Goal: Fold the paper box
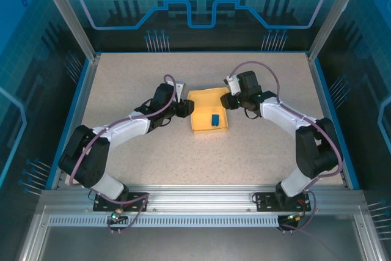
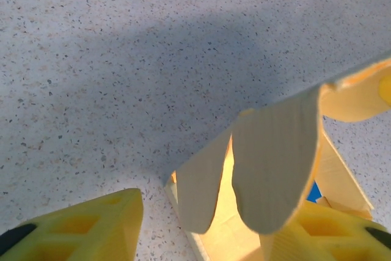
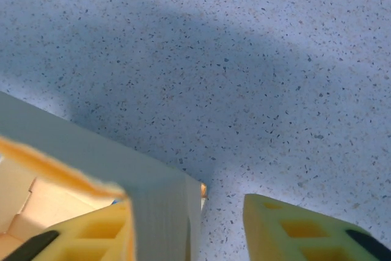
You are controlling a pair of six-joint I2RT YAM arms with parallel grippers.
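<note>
The paper box [image 1: 209, 113] lies open in the middle of the table, pale yellow, with raised walls and a small blue cube [image 1: 215, 119] inside. My left gripper [image 1: 185, 109] is at its left wall. In the left wrist view, two rounded flaps [image 2: 269, 163] stand between the open fingers of the left gripper [image 2: 208, 224]; the left finger [image 2: 91, 227] is apart from them. My right gripper [image 1: 230, 99] is at the box's far right corner. In the right wrist view, the right gripper [image 3: 188, 212] straddles the wall [image 3: 162, 206], open, with table showing between the wall and the outer finger [image 3: 299, 227].
A speckled grey tabletop [image 1: 122, 77] surrounds the box, bounded by a blue rim and aluminium frame posts [image 1: 67, 16]. Both arm bases are bolted to the near rail [image 1: 195, 200]. Each arm reaches inward toward the centre.
</note>
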